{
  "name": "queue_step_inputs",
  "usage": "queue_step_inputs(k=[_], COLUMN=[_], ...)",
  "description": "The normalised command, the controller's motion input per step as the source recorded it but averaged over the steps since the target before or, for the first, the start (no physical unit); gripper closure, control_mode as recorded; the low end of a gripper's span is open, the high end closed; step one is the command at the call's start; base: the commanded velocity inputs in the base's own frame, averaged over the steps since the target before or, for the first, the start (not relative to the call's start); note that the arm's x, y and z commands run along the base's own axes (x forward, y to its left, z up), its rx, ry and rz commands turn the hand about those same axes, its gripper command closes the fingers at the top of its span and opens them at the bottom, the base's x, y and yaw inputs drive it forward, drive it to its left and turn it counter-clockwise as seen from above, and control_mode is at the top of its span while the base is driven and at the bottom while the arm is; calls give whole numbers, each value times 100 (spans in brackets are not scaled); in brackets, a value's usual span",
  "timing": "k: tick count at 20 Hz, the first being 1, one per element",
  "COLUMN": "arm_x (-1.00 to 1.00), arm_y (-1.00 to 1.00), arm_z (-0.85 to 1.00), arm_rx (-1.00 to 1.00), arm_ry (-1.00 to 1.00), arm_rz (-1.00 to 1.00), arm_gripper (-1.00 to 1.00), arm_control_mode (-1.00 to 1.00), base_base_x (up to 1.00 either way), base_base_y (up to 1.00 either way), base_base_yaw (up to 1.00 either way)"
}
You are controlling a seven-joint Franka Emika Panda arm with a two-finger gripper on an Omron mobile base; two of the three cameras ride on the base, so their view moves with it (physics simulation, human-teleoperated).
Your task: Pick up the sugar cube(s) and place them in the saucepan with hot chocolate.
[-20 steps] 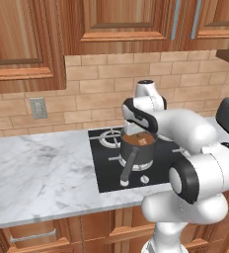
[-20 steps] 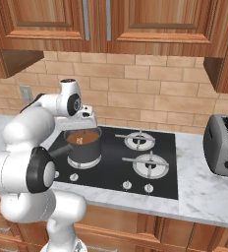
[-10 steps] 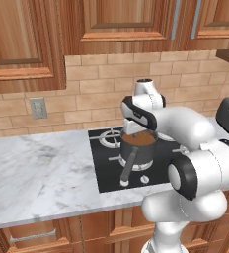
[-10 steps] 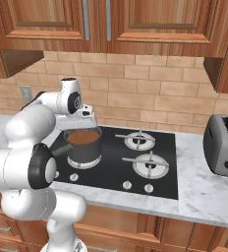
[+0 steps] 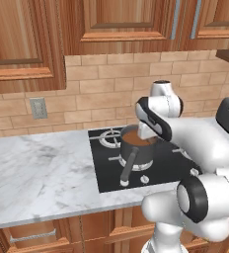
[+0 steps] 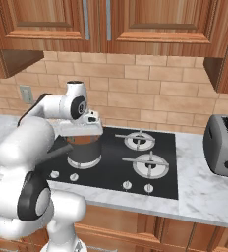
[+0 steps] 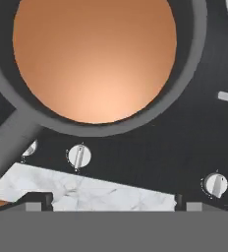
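Now that my hand (image 7: 114, 205) stands wide open where a second ago it was nearly shut, I read the release as already past. My two finger tips sit far apart at the bottom corners of the hand view, nothing between them.

Saucepan (image 7: 96, 59) is directly under my hand, its brown hot chocolate (image 7: 94, 54) spread below the fingers, smooth, no cube showing on the surface. I can't see a sugar cube anywhere, so I judge it has dropped in and sunk, but that's a guess, not something visible.

Pan handle (image 7: 8, 142) runs off to the lower left of my hand, toward the desk (image 7: 86, 192) edge. Two stove knobs (image 7: 79, 156) sit between the pan and the marble strip, just ahead of my finger tips.

From the left base view my hand (image 5: 147, 132) hovers just above the saucepan (image 5: 136, 148) rim, over the pot, not touching it. Right base view agrees: hand (image 6: 89, 129) over the saucepan (image 6: 84, 150) on the near left burner of the cooktop (image 6: 116, 167). Toaster (image 6: 223, 145) is well off to my right, not relevant.

Meaning for the task: the drop looks done for this cube. Whether more cubes remain I cannot tell. Next move likely calls for moving away to the right of the pan and down over the right side of the cooktop, avoiding a bump to the handle.
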Motion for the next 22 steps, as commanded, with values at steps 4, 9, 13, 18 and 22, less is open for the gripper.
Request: queue_step_inputs(k=[4, 9, 13, 18, 22], arm_x=[-97, -93, -61, -66, -67], arm_y=[-38, -27, -10, 0, 4], arm_z=[10, 33, 42, 29, 27], arm_rx=[6, 10, 15, 21, 0], arm_ry=[-8, -7, 0, -1, -6], arm_rz=[0, 0, 0, 0, 0], arm_gripper=[-100, -100, -100, -100, -100], arm_control_mode=[-100, -100, -100, -100, -100], base_base_x=[0, 0, 0, 0, 0], base_base_y=[0, 0, 0, 0, 0], base_base_yaw=[0, 0, 0, 0, 0])
